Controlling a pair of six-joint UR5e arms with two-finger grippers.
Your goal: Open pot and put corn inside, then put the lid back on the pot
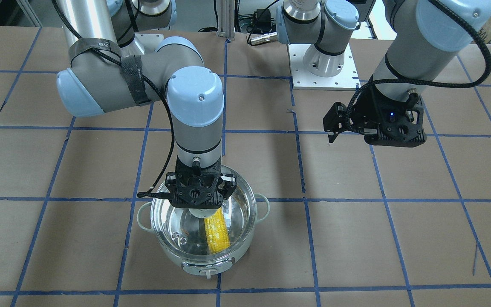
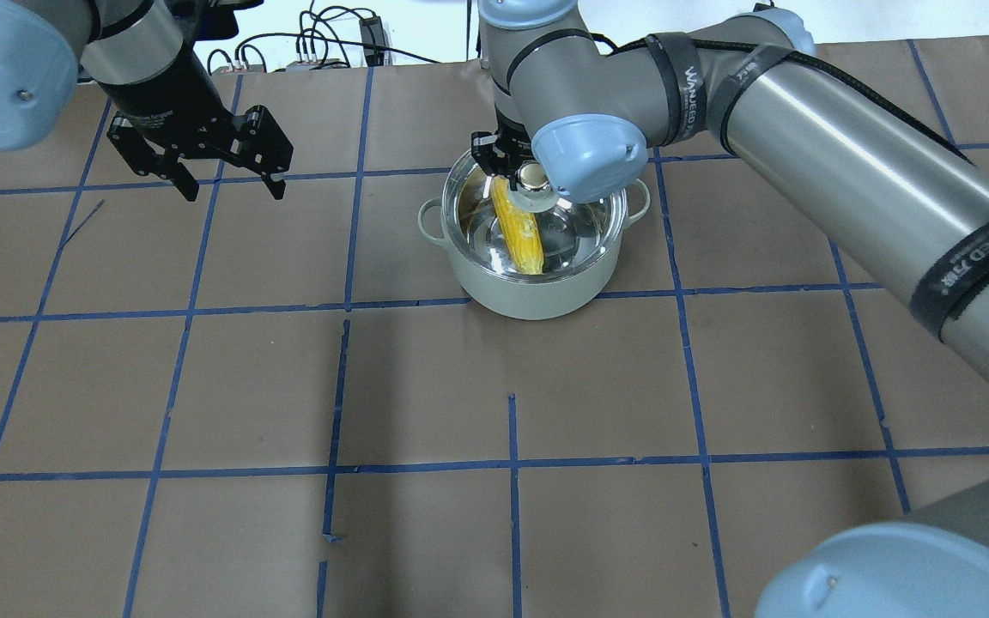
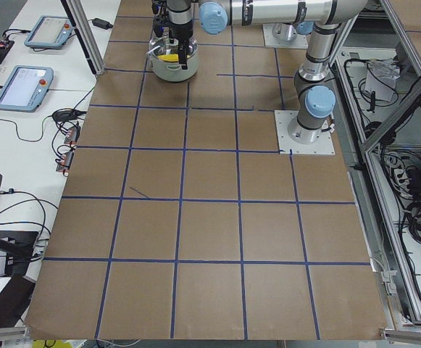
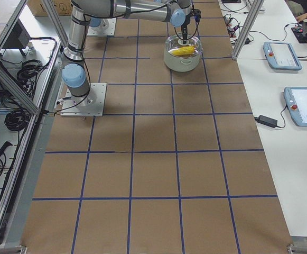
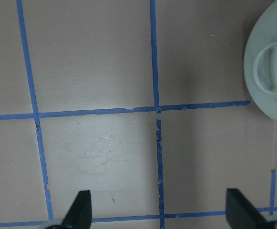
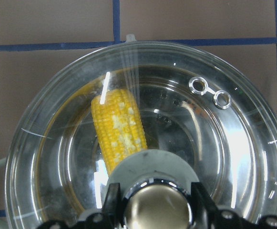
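Yellow corn (image 6: pixel 119 126) lies inside the pot (image 2: pixel 529 296) under the lid (image 6: pixel 233 143), which looks seated, my right gripper (image 6: pixel 156 195) opening around its knob (image 2: pixel 534 176), my left gripper (image 5: pixel 159 214) wide open, empty; only releasing seems left.

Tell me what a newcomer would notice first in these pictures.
The bright yellow corn stands out first, lying in the pale pot under the clear glass lid, in front of the robot. The right pincer is opening around the lid's shiny knob from above. The left pincer hangs open over bare brown paper, off to the pot's side.
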